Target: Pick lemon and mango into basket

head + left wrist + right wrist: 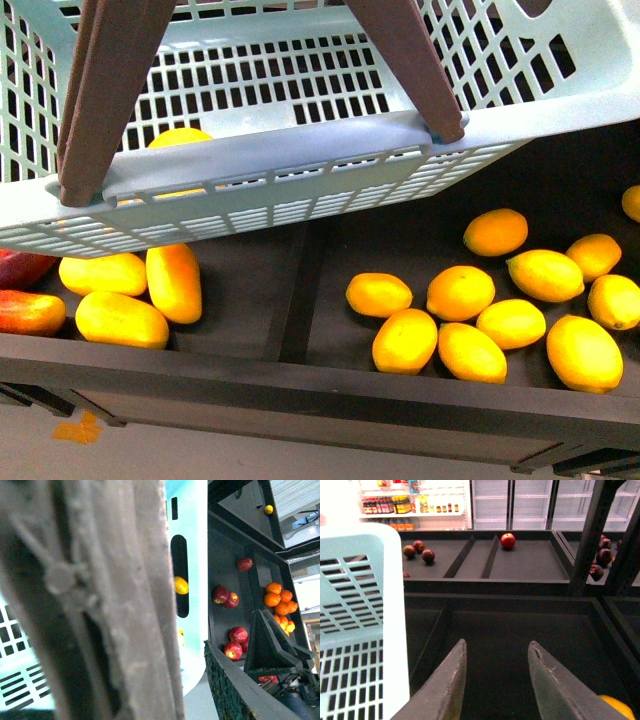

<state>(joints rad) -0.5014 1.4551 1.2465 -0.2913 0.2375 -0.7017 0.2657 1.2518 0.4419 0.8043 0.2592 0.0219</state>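
The light teal lattice basket (pixel 300 150) hangs tilted above the shelf (pixel 300 385). Yellow mangoes (pixel 120 318) lie in its left compartment, lemons (pixel 460 292) in the right.

Right tool (pixel 495 680): is pointing forward in the right wrist view; its two grey fingers (pixel 447 685) are standing wide apart with nothing between them | Left tool (pixel 100 610): is showing its dark fingers at the lower right of the left wrist view; whether it is gripping anything cannot be told
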